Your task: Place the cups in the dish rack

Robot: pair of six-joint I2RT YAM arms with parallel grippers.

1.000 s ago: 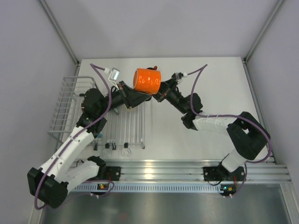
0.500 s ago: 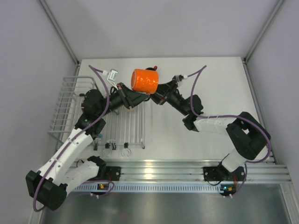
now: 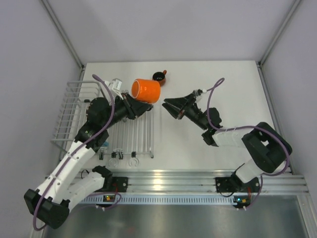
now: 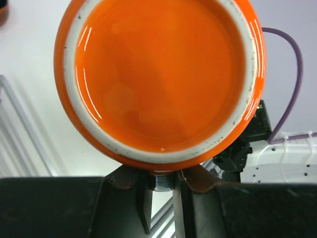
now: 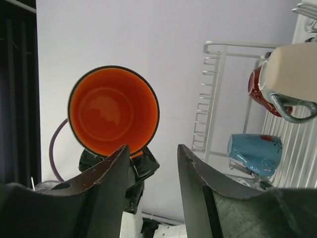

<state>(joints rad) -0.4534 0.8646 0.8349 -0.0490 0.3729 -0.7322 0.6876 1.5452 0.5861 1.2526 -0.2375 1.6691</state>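
I am seeing the left arm [image 3: 74, 153] reaching from the near-left corner across the dish rack [image 3: 69, 114], and the right arm [image 3: 228, 135] stretching over the white worktop [image 3: 233, 84] between grey walls. The left claw [image 4: 162, 188] is clamping the orange mug [image 3: 145, 90], tipped sideways aloft near the far edge. The right claw [image 3: 171, 105] is partly open, apart from it.

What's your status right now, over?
Left gripper shut on orange mug, aloft beside dish rack. Right gripper open, clear of it. Nothing seen between mug and rack.
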